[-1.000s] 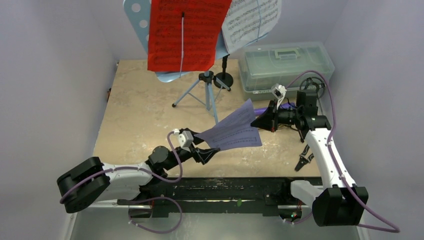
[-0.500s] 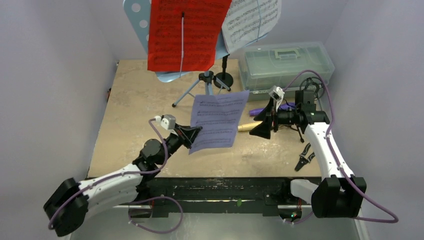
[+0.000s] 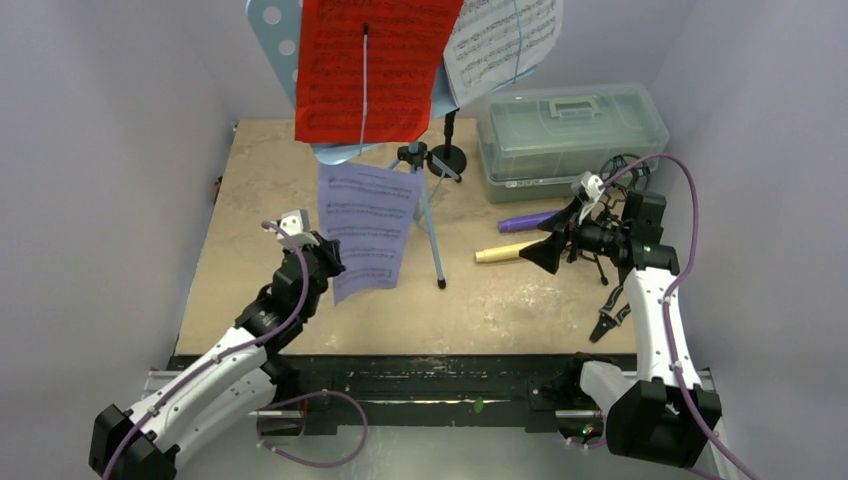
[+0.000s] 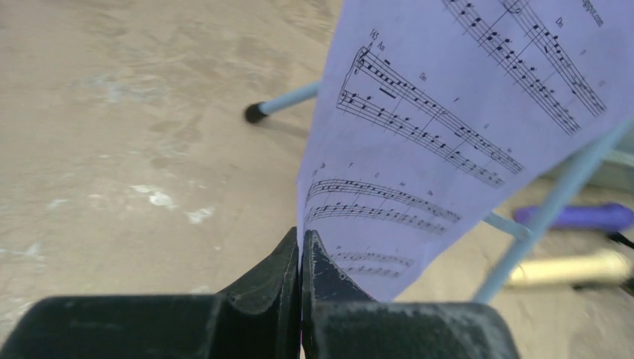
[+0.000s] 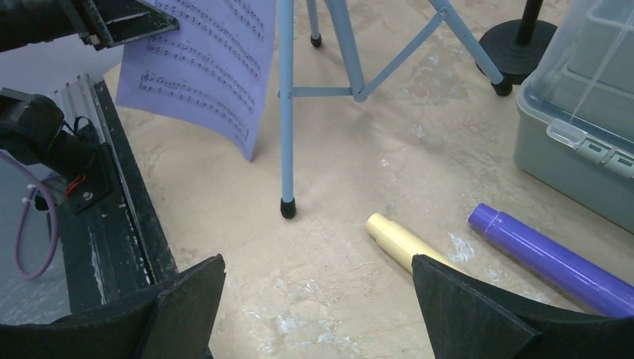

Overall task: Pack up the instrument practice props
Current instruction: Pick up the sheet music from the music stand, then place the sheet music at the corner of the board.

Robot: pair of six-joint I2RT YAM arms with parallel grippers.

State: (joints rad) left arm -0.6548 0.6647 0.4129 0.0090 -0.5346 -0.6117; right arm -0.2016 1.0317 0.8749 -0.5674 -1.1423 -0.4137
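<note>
A loose page of printed sheet music [image 3: 365,230] hangs upright at the left centre, and my left gripper [image 3: 318,258] is shut on its lower left edge [image 4: 300,239]. Behind it stands the light-blue music rest [image 3: 275,30] on tripod legs [image 3: 428,215], bearing the red folder [image 3: 375,65] and more sheet music [image 3: 505,40]. The purple microphone [image 3: 530,220] and cream microphone [image 3: 505,253] lie on the table at the right. My right gripper [image 3: 548,253] hovers open just right of the cream microphone [image 5: 400,239], with nothing between its fingers [image 5: 318,262]. A black mic holder [image 3: 447,158] stands behind the tripod.
A translucent grey-green box [image 3: 570,125] with a handle sits shut at the back right. A small black strap lies near the right front edge. One tripod foot [image 5: 287,208] stands just left of the cream microphone. Grey walls close in both sides.
My left gripper shut on the loose page and carried it left and back. The right gripper let go of it, opened wide and drew back to the right.
</note>
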